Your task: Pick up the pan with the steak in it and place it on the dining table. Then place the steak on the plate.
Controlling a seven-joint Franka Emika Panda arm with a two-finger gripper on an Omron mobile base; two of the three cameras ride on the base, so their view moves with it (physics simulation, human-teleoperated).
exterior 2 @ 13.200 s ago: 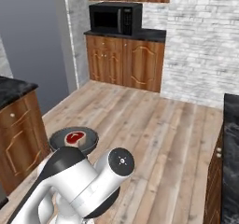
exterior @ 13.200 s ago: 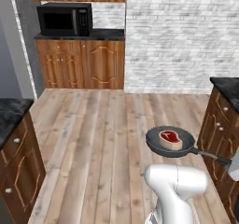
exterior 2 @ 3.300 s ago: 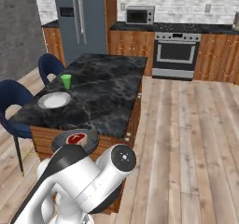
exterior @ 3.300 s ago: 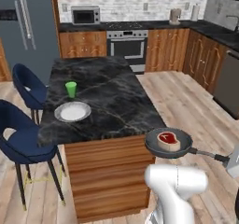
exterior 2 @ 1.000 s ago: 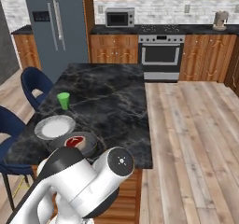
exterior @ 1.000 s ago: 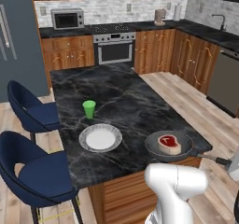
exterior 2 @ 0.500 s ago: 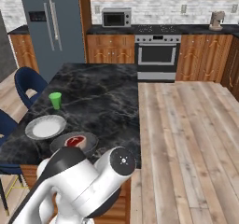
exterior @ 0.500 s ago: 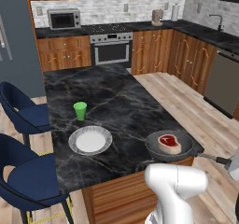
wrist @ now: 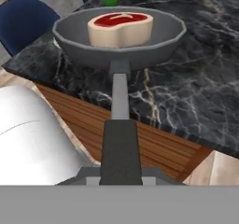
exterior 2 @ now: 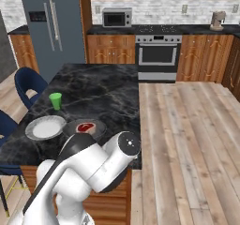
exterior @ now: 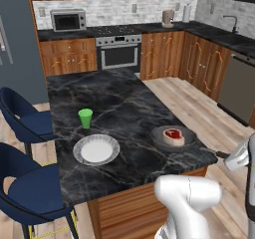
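The dark grey pan (exterior: 172,138) hangs just over the near right corner of the dining table (exterior: 124,108), its black marble top veined white. The steak (exterior: 173,134), red with a tan rim, lies inside the pan. My gripper (exterior: 234,159) is shut on the end of the pan's long black handle (wrist: 120,139), off the table's right edge. The hand view looks along that handle to the pan (wrist: 119,41) and steak (wrist: 120,28). The white-grey plate (exterior: 96,149) sits bare on the table, left of the pan. From the right base view, pan (exterior 2: 84,128), steak (exterior 2: 85,127) and plate (exterior 2: 45,127) lie side by side.
A small green cup (exterior: 85,118) stands behind the plate. Two blue chairs (exterior: 30,193) stand along the table's left side. Stove (exterior: 118,54), wooden cabinets and a microwave (exterior: 67,20) line the back wall. Open wood floor (exterior 2: 187,139) runs along the table's right side.
The whole scene has shifted as the base drove closer to the island; the table now lies under the pan. The pan with the steak stays in the shut gripper.
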